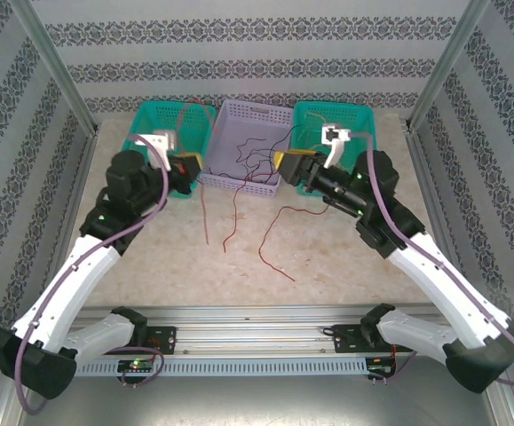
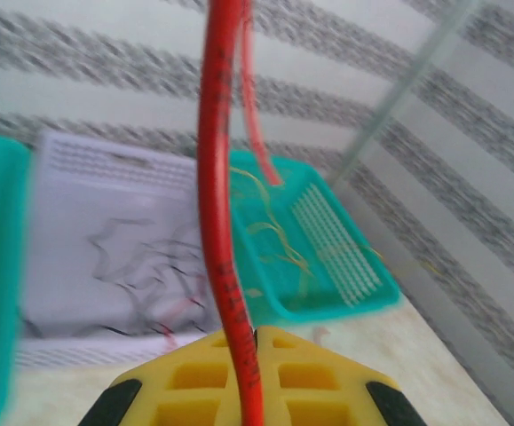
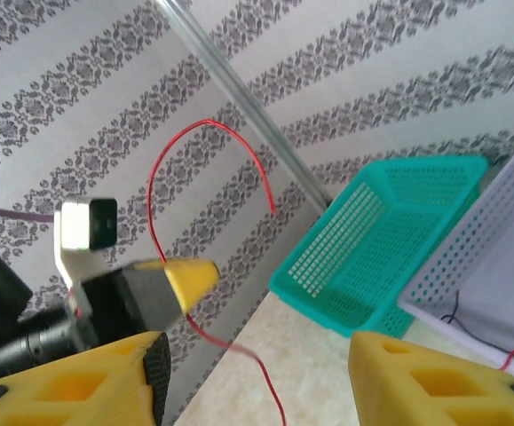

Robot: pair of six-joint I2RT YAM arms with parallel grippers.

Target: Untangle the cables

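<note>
Loose red cables (image 1: 276,264) lie on the desk (image 1: 150,266) ahead of the arms. Beyond, the left claw (image 2: 255,351) pinches a red cable (image 2: 217,177) that rises upward; the right claw (image 3: 257,373) is spread. Farther back, dark cables (image 1: 249,164) sit in the purple basket (image 1: 243,124) and yellow-green cables (image 2: 274,235) in the right teal basket (image 2: 345,266).

Bright, even, diffuse light; soft shadows; left wrist view motion-blurred; overhead sharp.
</note>
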